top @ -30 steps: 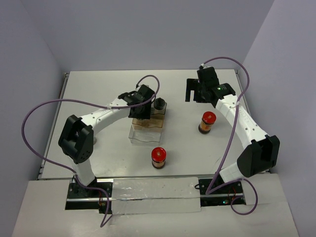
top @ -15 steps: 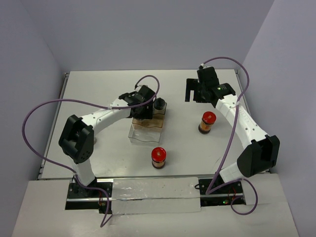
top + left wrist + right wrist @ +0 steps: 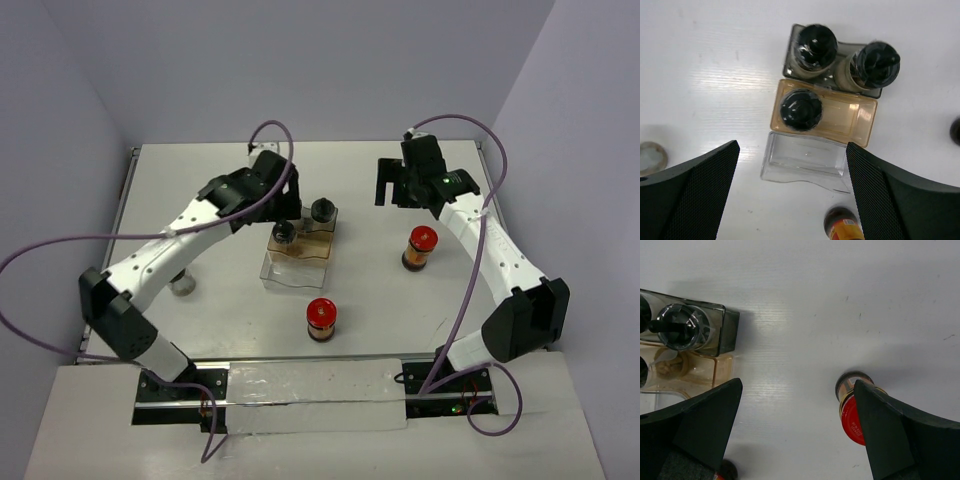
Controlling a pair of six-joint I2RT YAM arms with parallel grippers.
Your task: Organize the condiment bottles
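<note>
Three black-capped bottles stand in the tray (image 3: 807, 162): two in its dark far section (image 3: 815, 40) (image 3: 875, 61) and one in the amber middle section (image 3: 801, 110). The near clear section holds nothing. My left gripper (image 3: 792, 145) hangs open above the tray (image 3: 290, 272), holding nothing; in the top view it (image 3: 272, 190) is at the tray's far left. One red-capped jar (image 3: 321, 318) stands in front of the tray. Another red-capped jar (image 3: 421, 245) stands to the right, just below my open right gripper (image 3: 393, 185), next to its right finger (image 3: 900, 430).
A small pale round jar (image 3: 182, 284) sits on the table left of the tray, partly under the left arm, and shows at the left edge of the left wrist view (image 3: 650, 157). The table's back edge lies behind both grippers.
My left gripper opened, let go of the black-capped bottle in the tray's amber section, then rose. The right arm has not moved.
</note>
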